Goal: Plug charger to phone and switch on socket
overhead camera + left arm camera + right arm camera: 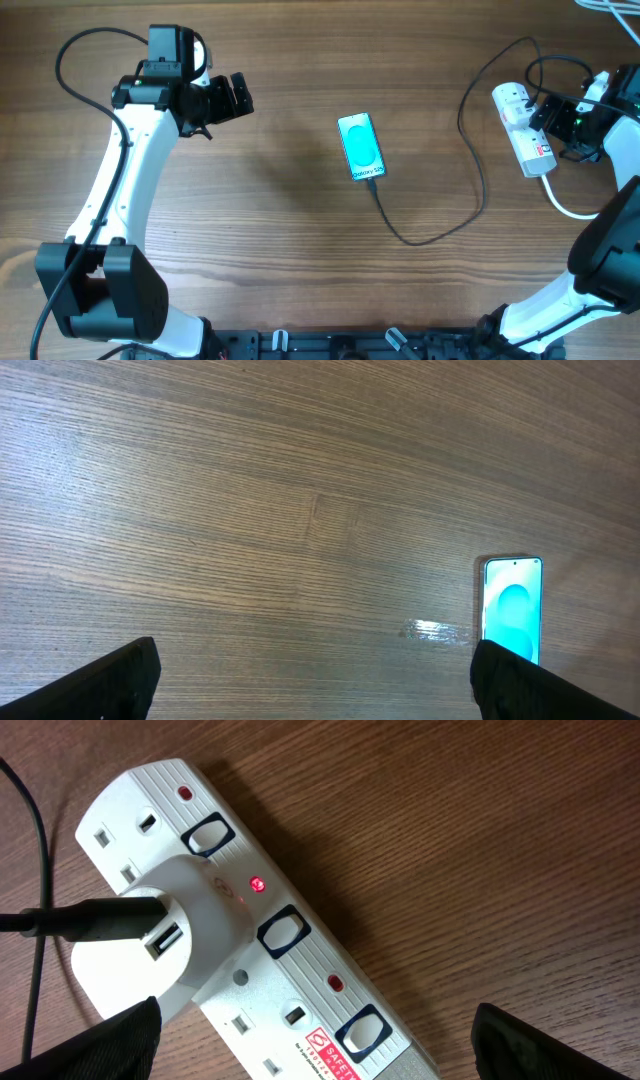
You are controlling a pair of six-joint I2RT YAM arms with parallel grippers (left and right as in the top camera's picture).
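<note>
Right end effector [320, 1045]: fingers apart | socket [310, 975] just beneath me, long axis upper-left to lower-right | my nearer arm

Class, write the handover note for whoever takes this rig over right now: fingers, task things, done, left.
Left gripper: fingers open, empty, over bare table left of the phone.
Right gripper: fingers open, empty, over the socket.
Charger runs from the phone's lower end, apparently plugged in, to the adapter in the socket.
Done: red light beside the adapter glows, so the socket looks on.
Left: probably only retracting.
</note>
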